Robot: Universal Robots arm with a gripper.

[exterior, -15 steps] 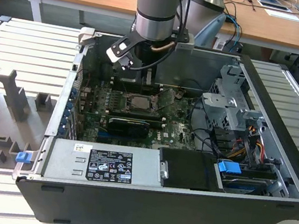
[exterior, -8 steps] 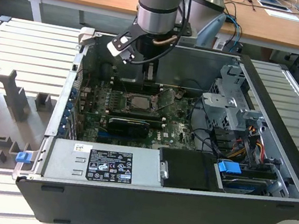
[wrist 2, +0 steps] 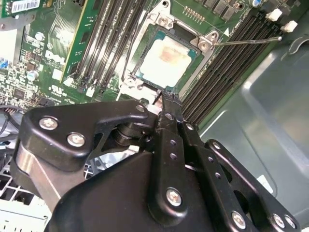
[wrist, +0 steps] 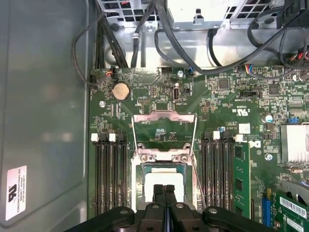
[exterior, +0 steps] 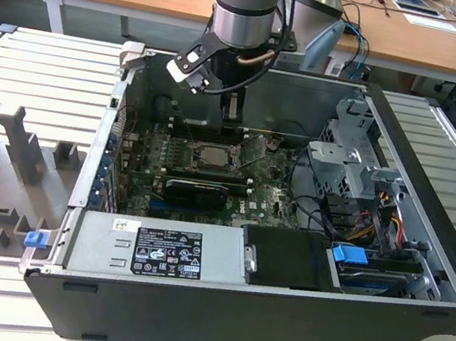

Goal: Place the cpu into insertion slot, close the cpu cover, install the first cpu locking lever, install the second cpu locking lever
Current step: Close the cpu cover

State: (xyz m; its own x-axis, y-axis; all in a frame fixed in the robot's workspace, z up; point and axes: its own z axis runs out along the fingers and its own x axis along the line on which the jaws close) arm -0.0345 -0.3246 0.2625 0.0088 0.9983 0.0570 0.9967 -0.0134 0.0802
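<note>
The cpu [wrist: 164,180] [wrist 2: 166,60] lies flat in the insertion slot [wrist 2: 145,77] [exterior: 211,155], its pale metal face up. The cpu cover [wrist: 164,116] [exterior: 253,149] stands tilted open off its hinge, away from the socket. A thin locking lever [wrist 2: 246,41] sticks out free beside the socket. My gripper [wrist: 164,191] [wrist 2: 166,94] [exterior: 229,114] hangs above the cpu. Its black fingers are pressed together, with nothing seen between them.
The motherboard sits deep in an open computer case [exterior: 419,281]. Black memory slots [wrist: 108,174] [wrist: 219,169] flank the socket. Cables [wrist: 193,53] and a drive cage [exterior: 356,166] lie beyond. A power supply [exterior: 162,251] lines the front. A grey fixture [exterior: 11,160] stands at the exterior view's left.
</note>
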